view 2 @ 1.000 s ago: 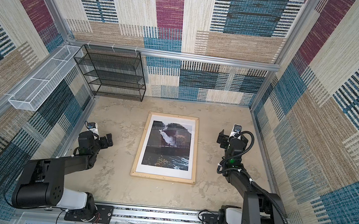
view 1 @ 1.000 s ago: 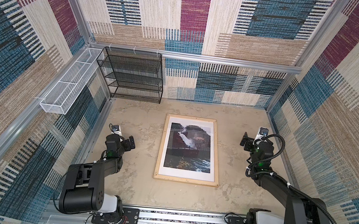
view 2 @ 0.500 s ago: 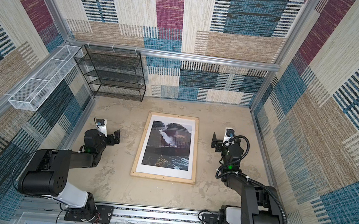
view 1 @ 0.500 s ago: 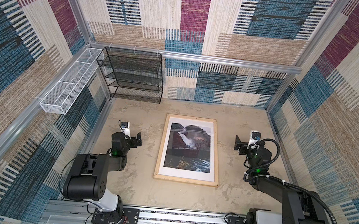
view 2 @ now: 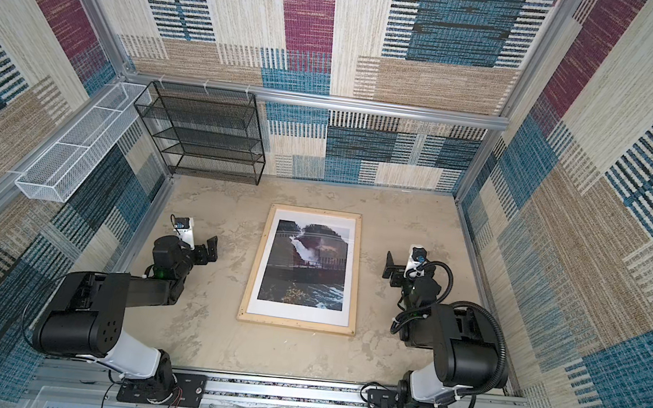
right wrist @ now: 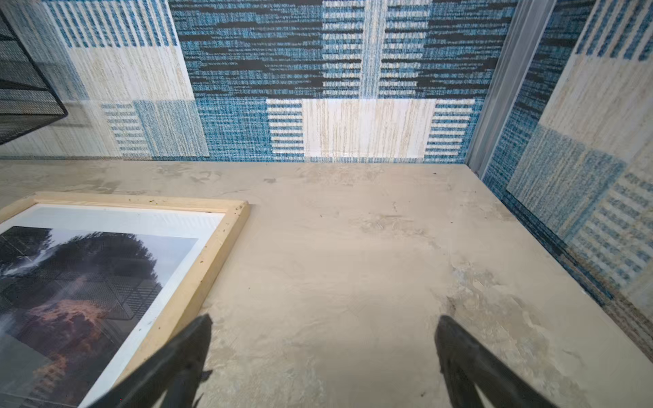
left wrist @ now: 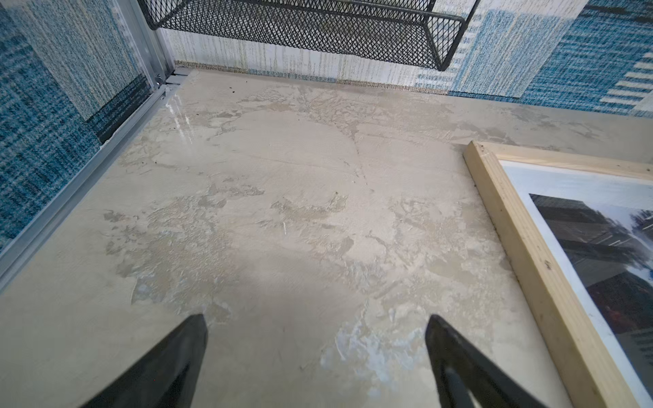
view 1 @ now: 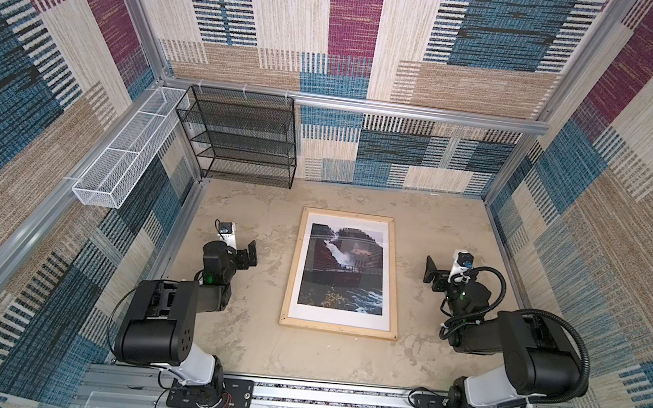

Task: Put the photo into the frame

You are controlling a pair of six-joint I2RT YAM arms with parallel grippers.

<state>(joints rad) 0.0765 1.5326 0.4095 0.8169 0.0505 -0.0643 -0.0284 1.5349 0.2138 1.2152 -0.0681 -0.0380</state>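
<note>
The frame (view 1: pixel 292 268) (view 2: pixel 257 264) of pale wood lies flat in the middle of the table. The photo (view 1: pixel 344 270) (view 2: pixel 307 265), a dark waterfall scene, lies inside it with a white border all round. My left gripper (view 1: pixel 248 255) (view 2: pixel 208 251) hangs open over bare table to the left of the frame, touching nothing. My right gripper (view 1: pixel 432 275) (view 2: pixel 390 269) stands open to the right of it, also empty. The left wrist view has the open gripper (left wrist: pixel 316 325) beside a frame corner (left wrist: pixel 523 247). In the right wrist view the open gripper (right wrist: pixel 323 325) sits beside the frame (right wrist: pixel 212 261) and photo (right wrist: pixel 81 282).
A black mesh shelf (view 1: pixel 240 136) stands against the back wall at the left. A white wire basket (view 1: pixel 125 153) hangs on the left wall. Patterned walls close in the table on three sides, and a metal rail (view 1: pixel 315 396) with both arm bases runs along the front.
The right arm has folded back toward its base. The left gripper has shifted a little toward the frame, the right one toward the frame and the front. Both stay open; the frame has not moved.
</note>
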